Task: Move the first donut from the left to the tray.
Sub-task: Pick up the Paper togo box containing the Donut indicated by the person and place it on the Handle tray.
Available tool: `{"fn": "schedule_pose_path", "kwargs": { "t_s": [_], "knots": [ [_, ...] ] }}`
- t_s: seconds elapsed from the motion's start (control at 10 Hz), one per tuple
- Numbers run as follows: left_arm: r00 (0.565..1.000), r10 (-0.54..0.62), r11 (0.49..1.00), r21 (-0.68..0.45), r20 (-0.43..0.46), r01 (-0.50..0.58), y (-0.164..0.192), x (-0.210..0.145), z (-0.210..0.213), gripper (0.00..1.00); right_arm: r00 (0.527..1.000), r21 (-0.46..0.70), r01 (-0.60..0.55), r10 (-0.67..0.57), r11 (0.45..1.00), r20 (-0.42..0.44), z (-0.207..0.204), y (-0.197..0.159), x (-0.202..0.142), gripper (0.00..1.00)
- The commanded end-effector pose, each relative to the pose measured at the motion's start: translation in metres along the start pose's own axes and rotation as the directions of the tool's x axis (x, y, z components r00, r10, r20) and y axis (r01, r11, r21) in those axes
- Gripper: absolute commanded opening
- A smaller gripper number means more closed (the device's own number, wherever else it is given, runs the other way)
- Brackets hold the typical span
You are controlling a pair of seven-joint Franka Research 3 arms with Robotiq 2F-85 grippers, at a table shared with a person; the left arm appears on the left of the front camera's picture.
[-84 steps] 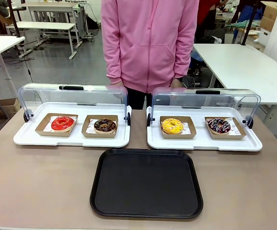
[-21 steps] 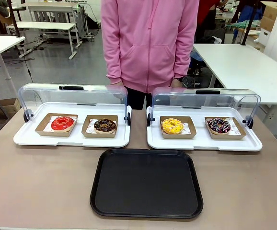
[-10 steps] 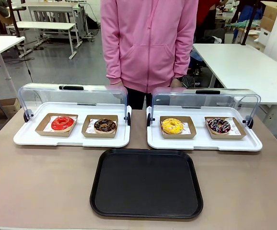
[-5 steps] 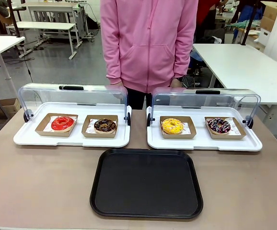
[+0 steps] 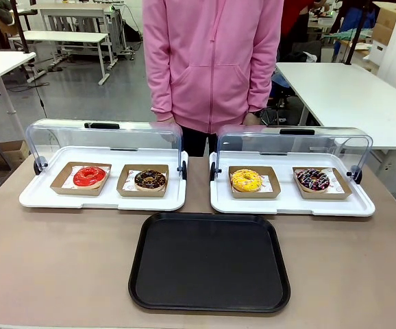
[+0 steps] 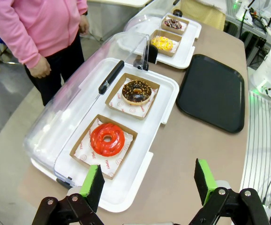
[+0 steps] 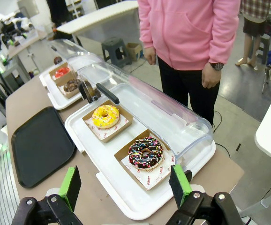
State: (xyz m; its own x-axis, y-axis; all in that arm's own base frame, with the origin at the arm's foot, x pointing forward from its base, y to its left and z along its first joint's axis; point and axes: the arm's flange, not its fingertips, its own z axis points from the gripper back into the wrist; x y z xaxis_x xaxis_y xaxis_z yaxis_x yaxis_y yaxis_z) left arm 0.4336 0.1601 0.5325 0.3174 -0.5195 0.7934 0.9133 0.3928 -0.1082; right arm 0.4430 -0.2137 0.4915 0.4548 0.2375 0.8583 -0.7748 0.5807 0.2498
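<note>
The first donut from the left [image 5: 90,176] is a glossy red ring on white paper in a brown cardboard box, on the left white tray. In the left wrist view the red donut [image 6: 107,139] lies just beyond my left gripper [image 6: 149,183], which is open with nothing between its green pads. The black tray [image 5: 209,261] lies bare at the table's near middle, also seen as the tray [image 6: 213,91] and the tray [image 7: 41,144]. My right gripper [image 7: 126,185] hangs open well up and back from the right white tray.
A chocolate donut [image 5: 149,179] shares the left white tray [image 5: 102,200]; a yellow donut [image 5: 246,180] and a sprinkled donut [image 5: 313,179] sit on the right one [image 5: 290,204]. Both clear lids [image 5: 105,137] stand open. A person in a pink top [image 5: 212,62] stands at the far side.
</note>
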Motion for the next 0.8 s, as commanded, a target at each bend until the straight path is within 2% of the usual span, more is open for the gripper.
{"fn": "schedule_pose_path", "kwargs": {
  "t_s": [0.0, 0.7],
  "knots": [
    [1.000, -0.009, 1.000, -0.001, 0.006, 0.009, -0.0012, 0.0017, 0.0011, 1.00, 1.000, 0.005, -0.006, 0.006, 1.000, 0.008, 0.0019, 0.0033, 0.0021, 1.00],
    [1.000, -0.009, 1.000, -0.001, 0.006, 0.009, -0.0012, 0.0017, 0.0011, 1.00, 1.000, 0.005, -0.006, 0.006, 1.000, 0.008, 0.0019, 0.0033, 0.0021, 1.00]
  ]
}}
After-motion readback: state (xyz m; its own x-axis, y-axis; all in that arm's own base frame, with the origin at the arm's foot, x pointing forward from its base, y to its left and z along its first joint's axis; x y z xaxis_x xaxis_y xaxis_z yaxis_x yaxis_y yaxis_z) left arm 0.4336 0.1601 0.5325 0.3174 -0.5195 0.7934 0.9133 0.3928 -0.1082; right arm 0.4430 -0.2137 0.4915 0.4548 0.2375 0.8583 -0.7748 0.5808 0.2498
